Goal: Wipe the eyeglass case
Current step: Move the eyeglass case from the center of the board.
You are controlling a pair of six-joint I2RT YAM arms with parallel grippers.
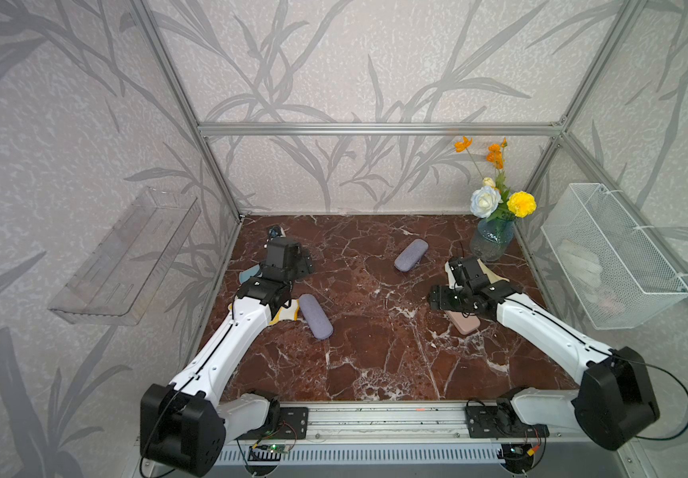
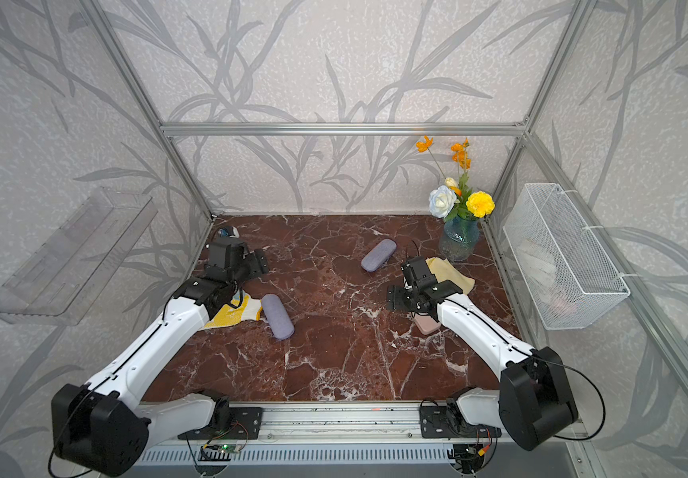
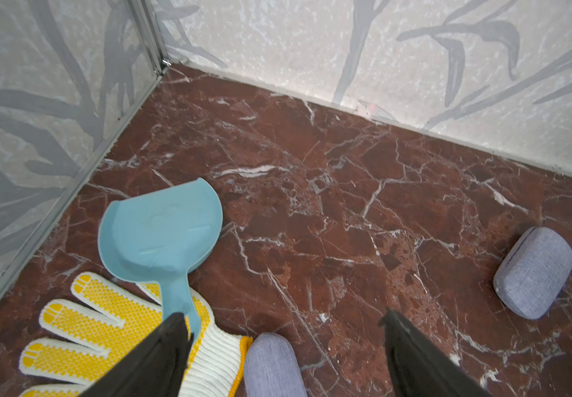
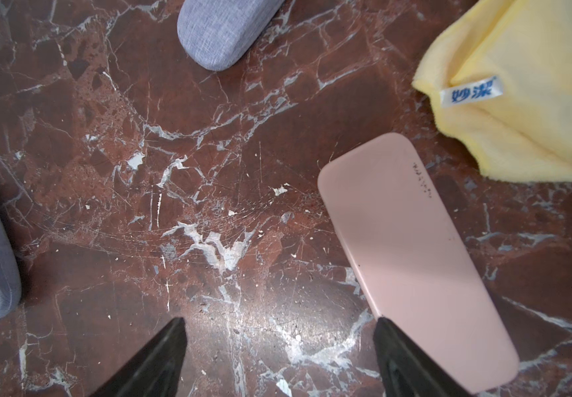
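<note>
We judged wiping not yet begun: left fingers (image 3: 154, 361) and right fingers (image 4: 155, 364) stood spread, empty. The pink eyeglass case (image 4: 415, 257) lay on the tabletop (image 4: 209, 137) near the right fingers, just beside the untouched yellow cloth (image 4: 518, 103).

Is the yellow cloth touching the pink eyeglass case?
Apart. The right wrist view shows a strip of bare marble tabletop between the yellow cloth and the pink eyeglass case.
</note>
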